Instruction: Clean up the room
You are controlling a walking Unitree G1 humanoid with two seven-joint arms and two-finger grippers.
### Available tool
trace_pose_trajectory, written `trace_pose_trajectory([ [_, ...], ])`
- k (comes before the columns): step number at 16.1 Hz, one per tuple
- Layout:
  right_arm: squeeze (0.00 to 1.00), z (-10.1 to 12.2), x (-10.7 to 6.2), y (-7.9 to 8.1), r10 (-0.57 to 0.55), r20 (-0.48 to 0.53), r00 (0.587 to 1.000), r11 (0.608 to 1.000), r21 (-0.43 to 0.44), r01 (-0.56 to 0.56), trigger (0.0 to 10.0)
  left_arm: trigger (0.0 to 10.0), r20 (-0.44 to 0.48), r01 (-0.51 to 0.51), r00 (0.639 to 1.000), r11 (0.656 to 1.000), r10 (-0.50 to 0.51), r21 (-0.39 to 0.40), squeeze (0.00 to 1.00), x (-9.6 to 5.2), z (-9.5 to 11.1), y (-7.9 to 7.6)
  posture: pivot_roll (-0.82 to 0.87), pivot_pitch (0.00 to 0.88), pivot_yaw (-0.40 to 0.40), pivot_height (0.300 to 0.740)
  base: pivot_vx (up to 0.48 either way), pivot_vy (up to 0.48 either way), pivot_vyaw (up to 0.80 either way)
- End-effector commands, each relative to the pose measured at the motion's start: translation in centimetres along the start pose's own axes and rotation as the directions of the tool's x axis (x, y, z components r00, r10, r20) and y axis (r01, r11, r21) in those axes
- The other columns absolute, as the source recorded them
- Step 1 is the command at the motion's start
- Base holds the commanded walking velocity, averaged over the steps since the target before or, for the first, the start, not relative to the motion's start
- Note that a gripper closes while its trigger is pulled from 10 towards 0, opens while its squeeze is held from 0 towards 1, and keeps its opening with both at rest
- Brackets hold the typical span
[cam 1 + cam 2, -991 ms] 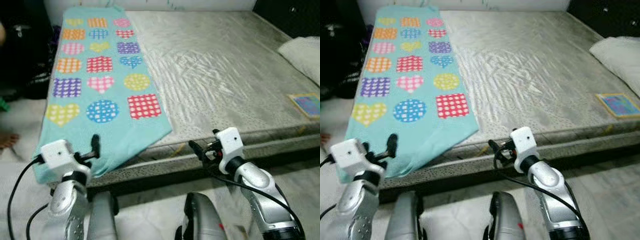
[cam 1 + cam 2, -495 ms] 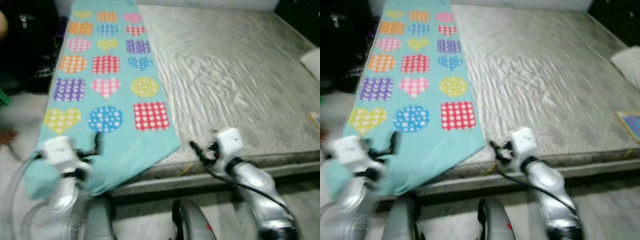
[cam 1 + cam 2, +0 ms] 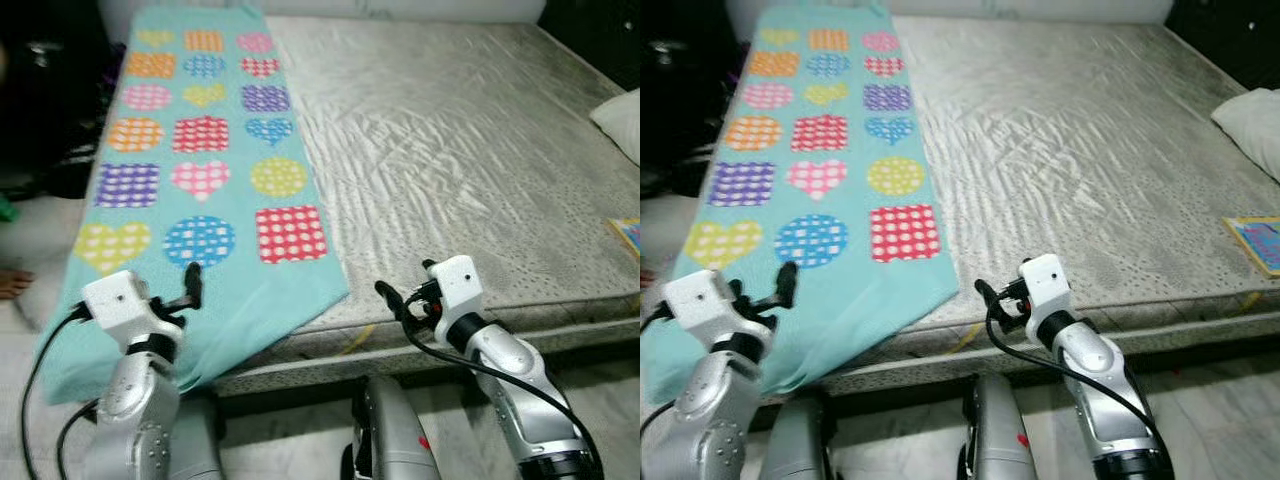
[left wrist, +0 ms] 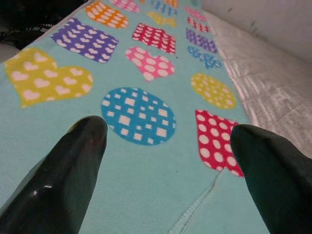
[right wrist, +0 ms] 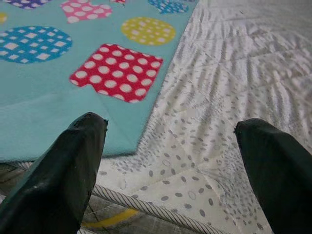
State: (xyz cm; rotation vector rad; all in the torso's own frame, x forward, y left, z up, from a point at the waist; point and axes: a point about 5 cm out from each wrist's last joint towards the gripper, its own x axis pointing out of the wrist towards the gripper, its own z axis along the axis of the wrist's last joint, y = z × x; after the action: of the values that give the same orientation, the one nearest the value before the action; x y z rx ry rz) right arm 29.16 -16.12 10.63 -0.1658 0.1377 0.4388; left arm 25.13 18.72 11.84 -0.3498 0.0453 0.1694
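A turquoise blanket (image 3: 200, 180) printed with coloured hearts, circles and squares lies along the left side of a bed, its near end drooping over the front edge. My left gripper (image 3: 188, 290) hovers over that near end, open, and the blanket (image 4: 146, 161) shows between its fingers. My right gripper (image 3: 395, 300) is open at the mattress's front edge, just right of the blanket's corner (image 5: 117, 141). Nothing is held between either pair of fingers.
The grey quilted mattress (image 3: 450, 150) stretches away to the right. A white pillow (image 3: 622, 120) and a colourful flat card (image 3: 628, 232) lie at its right edge. Dark bags (image 3: 50, 100) and a person's foot (image 3: 10, 283) are on the left. Pale floor tiles lie below.
The whole picture swayed and blurred as the camera moved, then settled a little closer to the bed. Both grippers keep the same open pose; the blanket lies as before.
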Motion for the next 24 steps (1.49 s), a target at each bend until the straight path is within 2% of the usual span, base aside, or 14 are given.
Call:
trace_pose_trajectory([
  [1,0.00,0.1,0.1,0.2,0.005,0.006,1.000,1.000,0.000,-0.005,10.0,10.0,-0.011,-0.017,1.000,1.000,0.017,0.004,0.00,-0.1,-0.1,0.5,-0.06,0.152,-0.078,0.558,0.000,0.480,0.00],
  [7,0.00,0.1,0.2,0.0,0.009,0.006,1.000,1.000,-0.011,-0.009,10.0,10.0,-0.007,-0.009,1.000,1.000,0.009,0.001,0.00,-0.1,-0.1,0.2,-0.06,0.144,-0.083,0.558,0.000,0.480,0.00],
  [15,0.00,0.6,0.7,-0.4,0.002,0.022,1.000,1.000,-0.025,-0.001,10.0,10.0,0.002,-0.008,1.000,1.000,0.008,-0.007,0.00,0.0,-0.1,0.0,-0.07,0.139,-0.080,0.558,0.000,0.000,0.00],
  [19,0.00,0.7,0.9,-0.7,-0.029,0.029,0.999,1.000,0.004,0.029,10.0,10.0,0.013,-0.002,1.000,1.000,0.002,-0.004,0.00,0.2,0.0,-0.1,-0.07,0.139,-0.087,0.558,0.000,0.000,0.00],
  [24,0.00,0.9,1.2,-0.3,-0.025,0.042,0.999,1.000,0.015,0.025,10.0,10.0,0.029,0.003,1.000,1.000,-0.003,0.000,0.00,0.4,0.6,-0.3,-0.06,0.143,-0.093,0.509,0.000,0.000,0.00],
])
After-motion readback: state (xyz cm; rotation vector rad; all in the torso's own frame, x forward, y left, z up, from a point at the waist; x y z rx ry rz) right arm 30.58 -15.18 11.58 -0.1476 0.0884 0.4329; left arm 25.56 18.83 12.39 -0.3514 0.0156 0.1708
